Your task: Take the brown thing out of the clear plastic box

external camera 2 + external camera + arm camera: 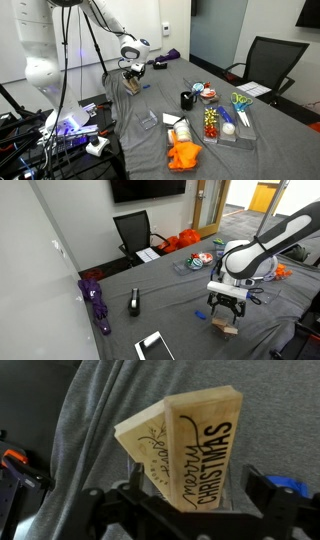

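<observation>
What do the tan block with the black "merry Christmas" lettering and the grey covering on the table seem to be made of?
The tan block with black lettering looks like light, unvarnished wood: its faces are matt with faint grain and its edges are sharp. The words seem printed or burned in; I cannot tell which. The grey table covering looks like soft matt fabric, since it lies in folds.

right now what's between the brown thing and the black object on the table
A small blue object lies near the brown thing; the rest toward the black object is bare grey cloth, seen in an exterior view.
</observation>
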`<state>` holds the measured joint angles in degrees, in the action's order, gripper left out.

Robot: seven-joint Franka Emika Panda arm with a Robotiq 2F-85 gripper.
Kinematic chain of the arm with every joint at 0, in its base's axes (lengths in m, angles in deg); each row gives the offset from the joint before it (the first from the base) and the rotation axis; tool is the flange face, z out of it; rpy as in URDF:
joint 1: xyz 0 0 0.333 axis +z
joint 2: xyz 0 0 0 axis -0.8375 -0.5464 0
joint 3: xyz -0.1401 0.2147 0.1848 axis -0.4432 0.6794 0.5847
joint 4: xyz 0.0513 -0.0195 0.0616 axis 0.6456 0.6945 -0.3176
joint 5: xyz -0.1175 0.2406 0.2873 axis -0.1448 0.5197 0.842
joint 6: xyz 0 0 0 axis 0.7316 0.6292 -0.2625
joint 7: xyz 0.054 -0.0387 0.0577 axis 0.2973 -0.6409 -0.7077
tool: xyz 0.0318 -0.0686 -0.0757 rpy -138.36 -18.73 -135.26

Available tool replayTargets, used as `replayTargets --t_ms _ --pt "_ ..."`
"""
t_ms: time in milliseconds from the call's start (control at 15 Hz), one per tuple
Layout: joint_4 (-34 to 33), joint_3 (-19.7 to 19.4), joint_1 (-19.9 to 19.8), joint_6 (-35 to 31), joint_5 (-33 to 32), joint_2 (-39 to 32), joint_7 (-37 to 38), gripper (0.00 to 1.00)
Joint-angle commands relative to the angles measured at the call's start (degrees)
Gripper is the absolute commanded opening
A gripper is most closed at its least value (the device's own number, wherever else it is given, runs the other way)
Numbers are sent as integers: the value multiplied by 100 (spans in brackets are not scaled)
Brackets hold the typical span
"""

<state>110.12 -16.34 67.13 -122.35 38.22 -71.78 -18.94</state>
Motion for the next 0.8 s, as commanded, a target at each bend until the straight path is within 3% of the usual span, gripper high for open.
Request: replayTargets --t_ms 0,333,400,733 --pt "-136 36 -36 192 -19 -74 8 100" --pt "-201 40 -71 662 -32 -13 -67 100" --pt "-110 33 -18 421 -5 -1 -8 100" --pt "-138 31 -19 524 -4 -1 -9 100"
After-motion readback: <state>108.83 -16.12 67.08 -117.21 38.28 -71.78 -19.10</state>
